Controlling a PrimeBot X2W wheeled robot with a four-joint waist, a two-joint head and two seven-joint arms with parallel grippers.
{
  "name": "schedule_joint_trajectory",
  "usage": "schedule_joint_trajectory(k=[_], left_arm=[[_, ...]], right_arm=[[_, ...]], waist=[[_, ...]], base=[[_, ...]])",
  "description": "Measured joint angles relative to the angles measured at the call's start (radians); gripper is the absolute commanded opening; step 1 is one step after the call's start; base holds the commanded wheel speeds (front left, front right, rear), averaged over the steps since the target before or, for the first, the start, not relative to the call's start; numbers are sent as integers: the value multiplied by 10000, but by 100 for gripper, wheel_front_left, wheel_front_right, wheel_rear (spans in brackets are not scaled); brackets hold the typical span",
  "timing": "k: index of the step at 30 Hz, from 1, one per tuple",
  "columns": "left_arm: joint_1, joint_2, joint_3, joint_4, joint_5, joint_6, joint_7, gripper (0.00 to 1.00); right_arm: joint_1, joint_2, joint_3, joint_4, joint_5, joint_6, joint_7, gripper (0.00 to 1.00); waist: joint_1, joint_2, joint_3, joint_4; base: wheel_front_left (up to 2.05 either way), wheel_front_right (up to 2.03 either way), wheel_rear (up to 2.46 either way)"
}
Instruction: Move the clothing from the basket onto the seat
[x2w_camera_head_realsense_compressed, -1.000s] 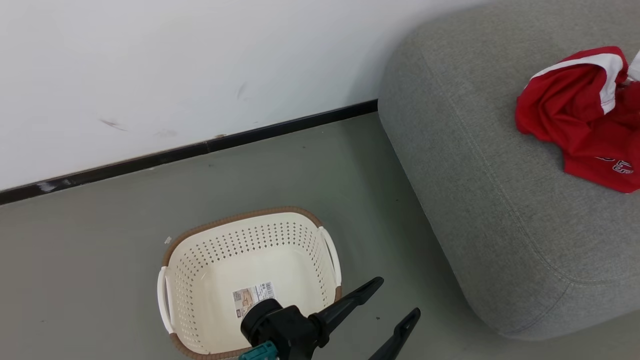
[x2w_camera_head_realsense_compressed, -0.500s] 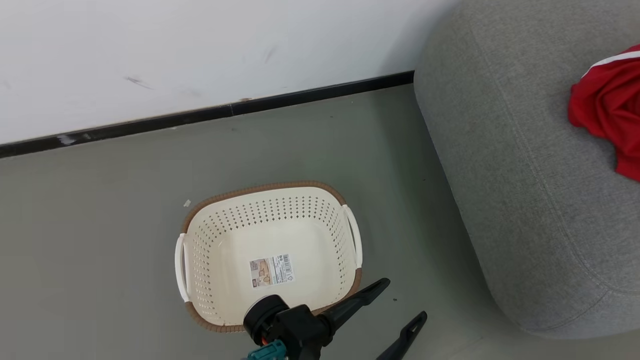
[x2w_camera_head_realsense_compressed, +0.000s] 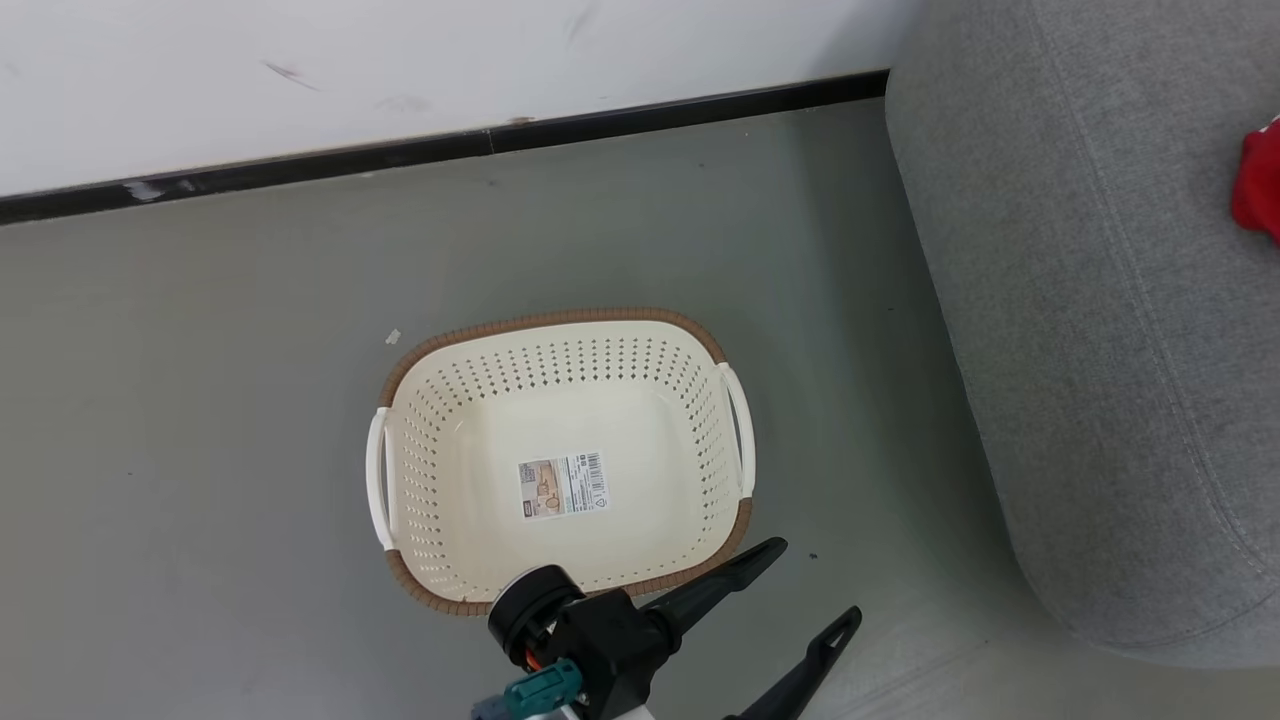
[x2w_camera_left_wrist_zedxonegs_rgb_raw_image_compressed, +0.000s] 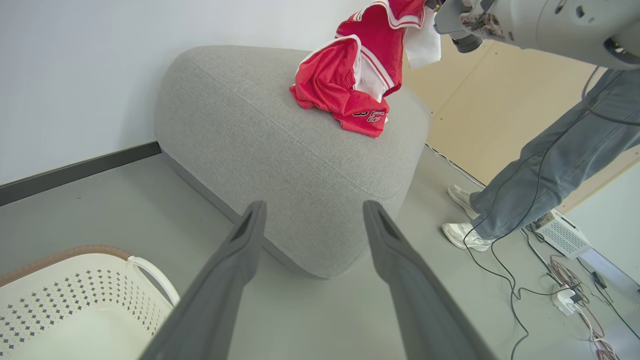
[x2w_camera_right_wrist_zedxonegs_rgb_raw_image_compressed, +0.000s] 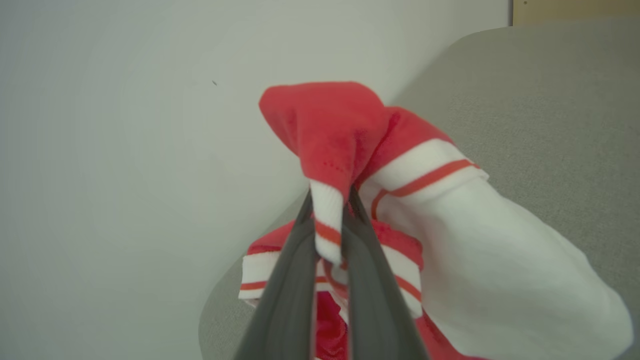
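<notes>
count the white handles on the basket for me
2. The left handle sits on the basket side away from the seat; the right handle is on the side facing the seat. None seem hidden.

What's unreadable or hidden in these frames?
Head view: clothing cut off by right edge.
Head view: basket label print too small.
Left wrist view: lettering broken by folds.
Left wrist view: person cut off above legs by right edge.
Right wrist view: right gripper and held clothing hide seat contact.
</notes>
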Motion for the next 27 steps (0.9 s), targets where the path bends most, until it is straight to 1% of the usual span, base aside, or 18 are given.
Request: schedule_joint_trajectory(k=[3, 5, 8, 12, 13, 14, 15, 16, 17, 18, 19, 20, 21, 22, 23, 27], left_arm=[[-92, 0, 6, -17, 4, 6, 77, 100], [-136, -2, 21, -27, -2, 6, 86, 100], [-229, -13, 96, -71, 2, 10, 155, 100], [-397, -4, 205, -77, 6, 36, 161, 100], [-444, -6, 245, -86, 10, 36, 161, 100], [-480, -4, 291, -100, 21, 38, 161, 100], [-525, -12, 336, -111, 15, 38, 157, 100], [-564, -40, 387, -117, -6, 38, 155, 100], [-599, -63, 456, -119, -2, 61, 144, 100], [-648, -54, 537, -113, 21, 88, 98, 100], [-693, -42, 642, -107, 21, 117, 58, 100], [-753, -25, 727, -90, 21, 140, 54, 100], [-817, -10, 798, -54, 21, 138, -17, 100], [-862, -6, 846, -10, 21, 138, -73, 100], [-894, -4, 872, 29, 17, 136, -107, 100], [-920, -35, 993, 132, -36, 123, -242, 100]], right_arm=[[14, 201, -82, 150, 0, 0, -186, 0], [13, 355, -393, 374, 109, 0, -322, 0], [80, 405, -558, 740, 121, 0, -477, 0], [183, 719, -598, 807, 107, 0, -792, 0], [180, 821, -560, 819, 107, 0, -825, 3], [167, 907, -535, 809, 107, 0, -863, 16], [145, 984, -535, 782, 117, 0, -984, 19], [120, 1034, -525, 757, 119, 0, -1074, 31], [102, 1070, -491, 723, 119, 0, -1151, 33], [101, 1101, -399, 677, 94, 0, -1189, 33], [102, 1152, -316, 633, 58, 0, -1275, 45], [102, 1221, -251, 604, 19, 0, -1367, 59], [102, 1289, -146, 600, -19, 0, -1427, 66], [106, 1344, -71, 602, -56, 0, -1494, 94], [106, 1381, -21, 602, -105, 0, -1532, 100], [122, 1392, 374, 552, -303, 0, -1812, 100]], waist=[[0, 0, 204, 61], [0, 0, 337, 92], [0, 0, 533, 128], [0, 0, 766, 148], [0, 0, 817, 147], [0, 0, 864, 145], [0, 0, 910, 139], [0, 0, 951, 129], [0, 0, 990, 116], [0, -1, 1024, 96], [0, -1, 1050, 69], [0, 0, 1069, 37], [0, 0, 1078, -2], [0, -1, 1074, -34], [0, -1, 1055, -55], [0, 0, 955, -117]], base=[[0, 0, 0], [0, 0, 0], [0, 0, 0], [0, 0, 0], [0, 0, 0], [0, 0, 0], [0, 0, 0], [0, 0, 0], [0, 0, 0], [0, 0, 0], [0, 0, 0], [0, 0, 0], [0, 0, 0], [0, 0, 0], [0, 0, 0], [0, 0, 0]])
